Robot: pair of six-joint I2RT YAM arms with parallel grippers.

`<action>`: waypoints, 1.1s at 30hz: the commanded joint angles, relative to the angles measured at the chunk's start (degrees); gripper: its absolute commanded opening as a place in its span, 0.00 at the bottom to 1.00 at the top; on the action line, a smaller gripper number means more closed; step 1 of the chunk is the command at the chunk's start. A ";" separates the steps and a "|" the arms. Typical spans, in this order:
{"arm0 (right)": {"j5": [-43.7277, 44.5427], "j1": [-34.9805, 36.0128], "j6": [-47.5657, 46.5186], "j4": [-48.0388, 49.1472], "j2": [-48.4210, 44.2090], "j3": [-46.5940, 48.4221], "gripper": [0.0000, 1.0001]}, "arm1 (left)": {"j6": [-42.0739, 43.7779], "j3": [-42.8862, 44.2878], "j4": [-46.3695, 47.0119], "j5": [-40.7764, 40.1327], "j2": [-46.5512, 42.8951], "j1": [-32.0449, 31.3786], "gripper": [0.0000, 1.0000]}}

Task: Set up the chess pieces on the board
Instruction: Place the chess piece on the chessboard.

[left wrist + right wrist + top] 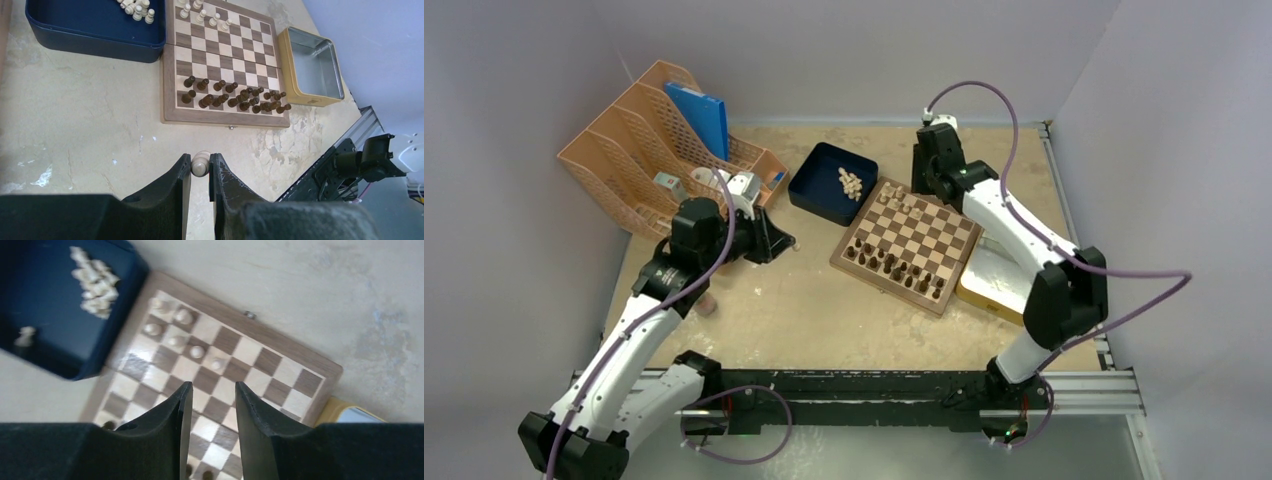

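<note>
The board (907,245) lies at the table's middle, turned at an angle. Dark brown pieces (235,97) fill its near two rows. Several cream chess pieces (205,15) stand at its far edge, also in the right wrist view (185,335). More cream pieces (851,183) lie heaped in the dark blue tray (819,195). My left gripper (200,160) is shut on one cream piece (201,166), held over bare table left of the board (220,55). My right gripper (211,390) is open and empty above the board's far part (225,340).
An orange file rack (649,160) with a blue folder stands at the back left, just behind my left arm. A metal tin with a yellow rim (984,290) sits against the board's right side. Walls close in the left, back and right.
</note>
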 commanded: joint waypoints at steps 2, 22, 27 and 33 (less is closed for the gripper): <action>-5.84 4.16 -0.24 8.34 -7.39 -4.00 0.41 | -4.17 3.69 2.98 -1.13 4.09 0.05 0.00; 0.83 6.46 10.04 25.28 -34.89 -21.55 0.40 | -0.01 22.37 18.73 -19.46 37.97 -12.37 0.00; 4.43 6.46 9.96 24.71 -40.82 -21.77 0.40 | 2.46 24.43 27.38 -20.46 44.93 -15.46 0.00; 6.01 6.41 8.92 23.14 -45.06 -20.29 0.41 | 6.20 24.57 35.81 -21.13 51.15 -18.04 0.00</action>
